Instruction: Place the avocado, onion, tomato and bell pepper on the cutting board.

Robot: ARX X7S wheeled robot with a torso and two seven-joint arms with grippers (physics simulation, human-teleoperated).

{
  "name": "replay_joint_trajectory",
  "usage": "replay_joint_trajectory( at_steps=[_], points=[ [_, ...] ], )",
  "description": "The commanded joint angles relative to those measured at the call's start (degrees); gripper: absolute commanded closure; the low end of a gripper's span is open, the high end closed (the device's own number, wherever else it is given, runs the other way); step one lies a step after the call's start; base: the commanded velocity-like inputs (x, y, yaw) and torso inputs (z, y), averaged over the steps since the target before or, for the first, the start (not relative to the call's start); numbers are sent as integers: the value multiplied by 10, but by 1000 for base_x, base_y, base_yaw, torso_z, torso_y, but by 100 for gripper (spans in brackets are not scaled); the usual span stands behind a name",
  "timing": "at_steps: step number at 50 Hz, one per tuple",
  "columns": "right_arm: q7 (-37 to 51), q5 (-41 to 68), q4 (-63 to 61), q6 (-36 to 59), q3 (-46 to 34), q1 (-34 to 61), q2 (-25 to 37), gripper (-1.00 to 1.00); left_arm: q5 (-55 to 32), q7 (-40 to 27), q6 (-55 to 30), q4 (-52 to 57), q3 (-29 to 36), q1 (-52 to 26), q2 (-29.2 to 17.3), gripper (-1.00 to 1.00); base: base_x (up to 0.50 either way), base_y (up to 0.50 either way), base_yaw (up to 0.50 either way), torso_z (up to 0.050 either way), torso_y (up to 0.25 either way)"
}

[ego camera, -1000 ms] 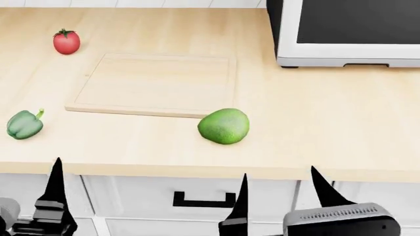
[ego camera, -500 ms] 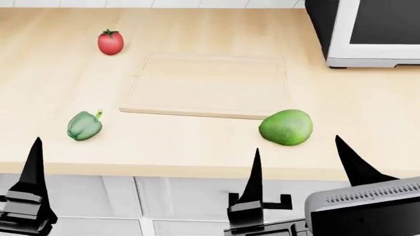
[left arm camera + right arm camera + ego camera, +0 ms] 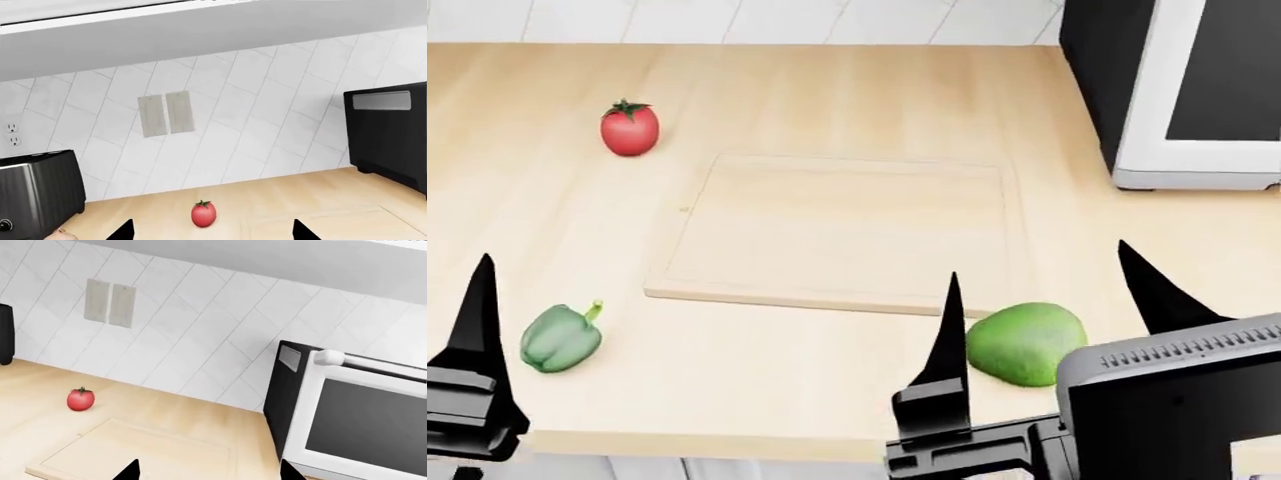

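The cutting board (image 3: 841,235) lies bare. The avocado (image 3: 1026,342) sits just off its near corner, flanked by the empty, spread right gripper (image 3: 1044,290), presumably for pickup; the left gripper is open and empty too.

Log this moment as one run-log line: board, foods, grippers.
cutting board: bare | tomato, bell pepper, avocado: on counter off board | onion: on counter by toaster | left gripper: open, empty | right gripper: open, empty

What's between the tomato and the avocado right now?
In the head view, the cutting board lies between the tomato and the avocado, and nothing rests on it.
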Motion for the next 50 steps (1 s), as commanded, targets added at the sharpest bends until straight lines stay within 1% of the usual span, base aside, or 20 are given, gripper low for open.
replay_joint_trajectory(
  at_steps=[1,14,19,21,24,27,30,32,33,34,36,38,39,40,42,43,46,47,48,50],
  points=[
    [13,36,2,4,24,15,4,-100,2,9,11,1,-15,5,11,-100,500,0,0,0,0],
    [45,82,2,2,26,23,30,-100,-12,-9,18,2,-11,10,4,-100,500,0,0,0,2],
    [57,94,18,9,31,37,29,-100,-16,-16,25,-2,-7,12,1,-100,500,0,0,0,2],
    [67,90,18,14,24,39,33,-100,-18,-19,27,-3,-8,12,0,-100,182,0,0,0,6],
    [77,121,29,35,36,53,30,-100,-20,-23,29,-3,-6,13,-2,-100,0,0,0,0,5],
    [90,168,35,66,52,77,29,-100,-23,-27,32,-3,-5,14,-4,-100,0,0,0,0,0],
    [107,224,54,109,59,123,33,-100,-25,-31,35,-4,-3,14,-6,-100,0,0,0,0,0],
    [101,262,70,128,59,153,41,-100,-26,-33,38,-6,0,13,-6,-100,0,0,0,0,0],
    [83,276,79,132,54,176,53,-100,-27,-34,38,-6,2,13,-6,-100,0,0,0,0,0],
    [87,311,104,147,61,199,57,-100,-27,-35,40,-7,3,13,-6,-100,0,0,0,0,0],
    [85,357,149,179,47,249,75,-100,-28,-37,44,-8,4,12,-7,-100,0,0,0,0,0],
    [54,375,205,203,5,317,111,-100,-22,-38,56,-17,12,14,-5,-100,0,0,0,0,0],
    [11,358,212,199,-22,345,133,-100,-21,-38,61,-20,15,14,-4,-100,0,0,0,0,0],
    [-10,345,215,196,-42,358,146,-100,-19,-39,64,-22,17,14,-4,-100,0,0,0,0,0],
    [-103,332,223,193,-97,407,185,-100,-14,-38,73,-30,24,13,-2,-100,0,0,0,0,0],
    [-141,308,216,175,-115,417,200,-100,-13,-38,75,-32,26,13,-1,-100,0,0,0,0,0],
    [-255,218,230,136,-213,469,244,-100,-9,-37,87,-41,31,14,1,-100,0,0,0,0,0],
    [-301,179,223,102,-249,477,266,-100,-8,-37,91,-45,33,14,2,-100,0,0,0,0,0],
    [-313,162,222,91,-262,480,273,-100,-8,-37,92,-46,33,14,2,-100,0,0,0,0,0],
    [-365,124,221,67,-309,497,294,-100,-8,-36,95,-49,35,12,2,-100,0,0,0,0,0]
  ],
)
